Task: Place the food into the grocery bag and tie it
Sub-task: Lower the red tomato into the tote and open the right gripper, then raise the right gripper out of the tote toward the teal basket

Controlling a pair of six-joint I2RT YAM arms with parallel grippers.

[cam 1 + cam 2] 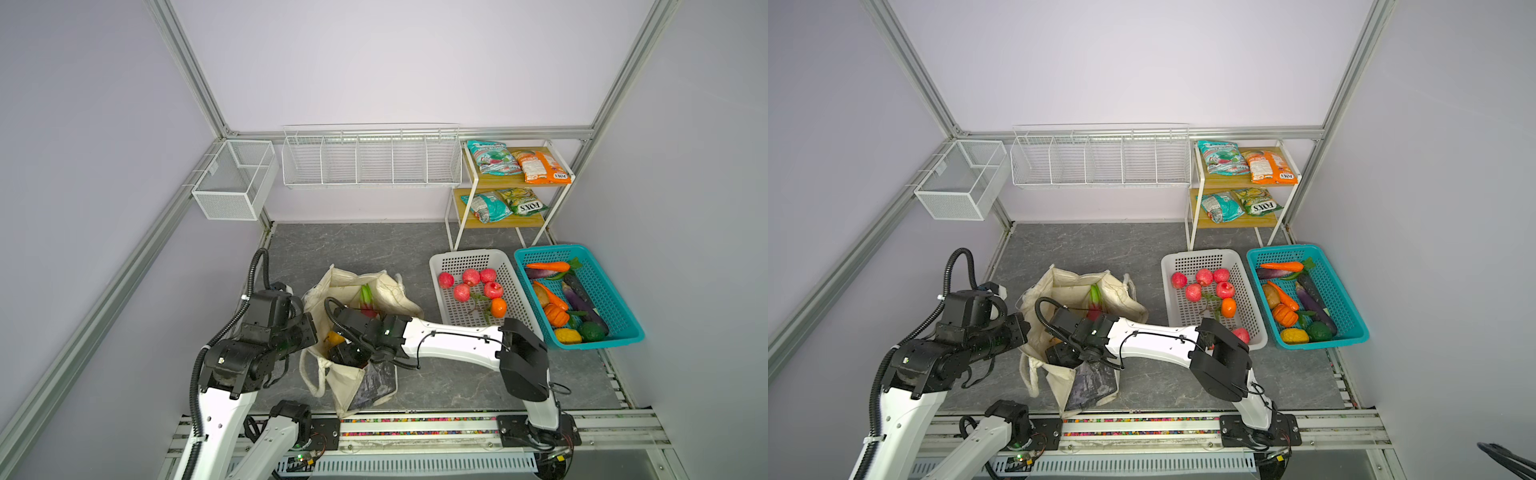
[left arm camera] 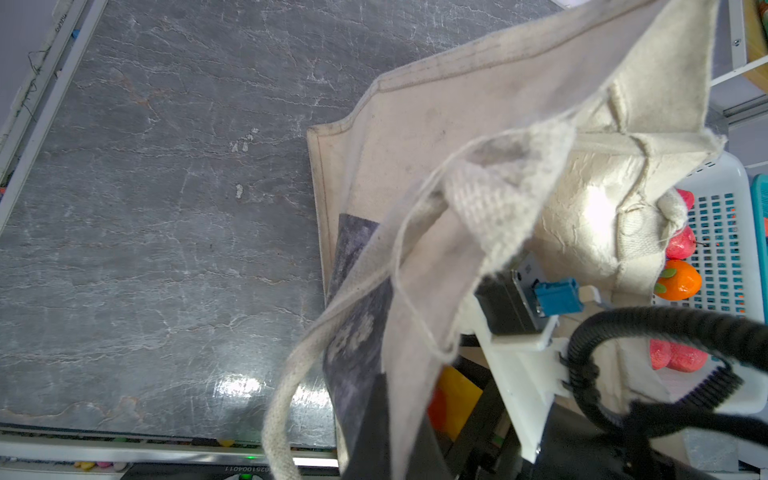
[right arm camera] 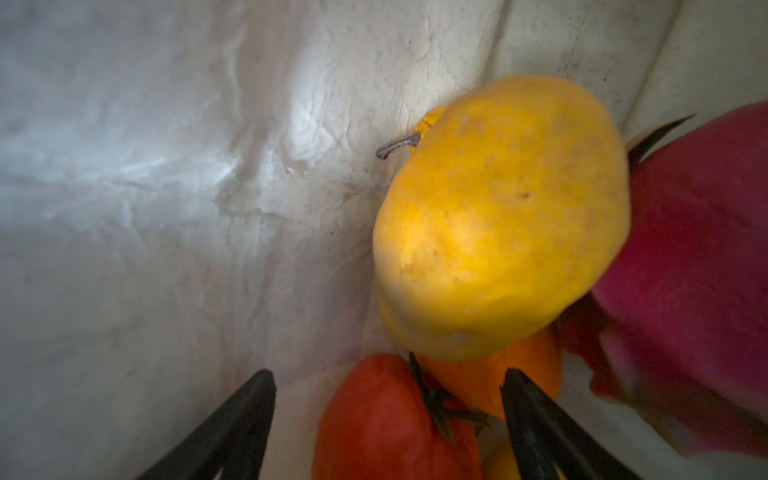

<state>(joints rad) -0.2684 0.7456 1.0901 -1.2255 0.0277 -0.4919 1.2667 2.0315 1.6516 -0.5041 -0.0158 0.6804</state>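
Holding grocery bag (image 1: pixel 399 297) rim, lower centre, with left jaws pinched; reaching inside with right jaws spread over yellow fruit (image 3: pixel 498 216), dragon fruit (image 3: pixel 698 270). Mid-loading, seemingly; yet to tie.

The right arm (image 1: pixel 453 338) reaches into the cream tote (image 1: pixel 340 384).

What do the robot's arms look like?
The left arm and right arm have white links and chunky black joints. Ribbed black cables run along them. The right gripper has two pointed black fingers.
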